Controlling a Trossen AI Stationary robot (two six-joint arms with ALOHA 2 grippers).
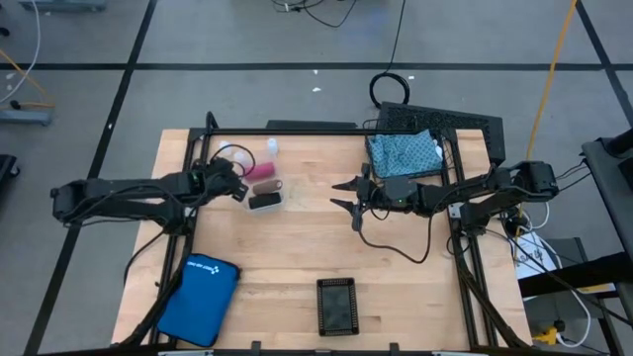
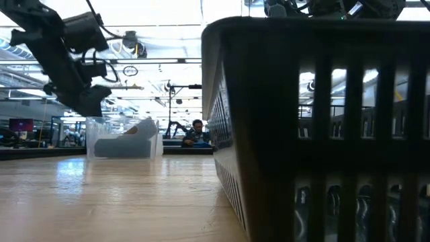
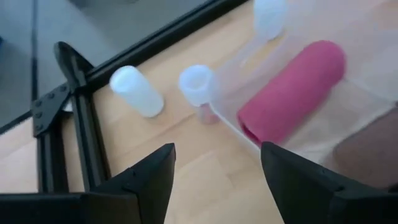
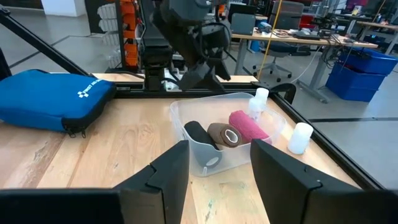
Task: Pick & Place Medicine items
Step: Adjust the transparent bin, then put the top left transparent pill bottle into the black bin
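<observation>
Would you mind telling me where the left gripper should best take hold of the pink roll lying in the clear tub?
Probably across its middle, from straight above: the pink roll lies on its side in the clear tub, its long flanks exposed upward.

There's a bright blue zip case [image 1: 199, 298] lying flat at the table's [image 1: 297, 247] near-left corner, and a black mesh basket [image 1: 336, 306] close to the front edge. A clear plastic tub [image 4: 221, 146] sits further back on the left.

Visible inventory: one clear tub [image 4: 214, 140], three oblong blocks (pink [image 4: 247, 126], brown [image 4: 223, 134], black [image 4: 199, 132]), apparently three white vials [image 3: 136, 91], one teal pouch [image 1: 404, 150], one blue case [image 1: 198, 298], two black baskets [image 1: 336, 306].
</observation>
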